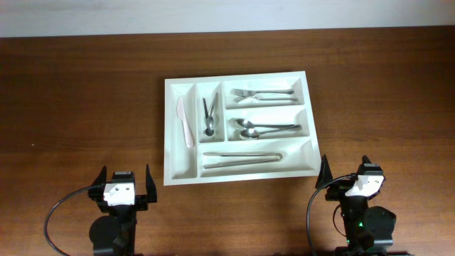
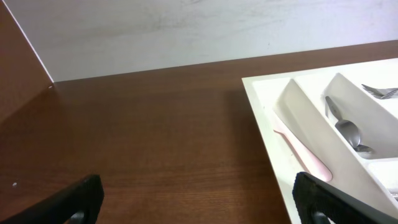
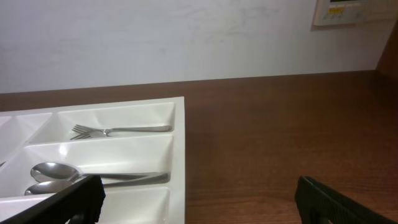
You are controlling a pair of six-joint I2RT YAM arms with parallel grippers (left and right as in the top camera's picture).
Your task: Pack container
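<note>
I see the container (image 1: pixel 169 142), a white cutlery tray, lying flat on the wooden table (image 1: pixel 71 107), ahead of both arms and roughly midway between them.

The left gripper (image 1: pixel 125 176) sits off the container's near left corner, clear of it, with its claw spread wide. On my left wrist camera the dark fingertips (image 2: pixel 78 198) stand far apart over bare wood, and the container's left rim lies ahead and to the right.

The right gripper (image 1: pixel 345 169) sits off the container's near right corner, close to it but not touching, and its claw is also spread wide. My right wrist camera shows the container's right rim ahead and to the left.

Inside the container:
- A pale knife (image 1: pixel 183 121) lies in the narrow compartment along the left edge.
- Small metal utensils (image 1: pixel 210 114) lie in the narrow compartment beside it.
- Forks (image 1: pixel 261 94) fill the far long compartment.
- Spoons (image 1: pixel 266 129) lie in the middle long compartment.
- Long tongs (image 1: pixel 242 159) lie in the near long compartment.
</note>
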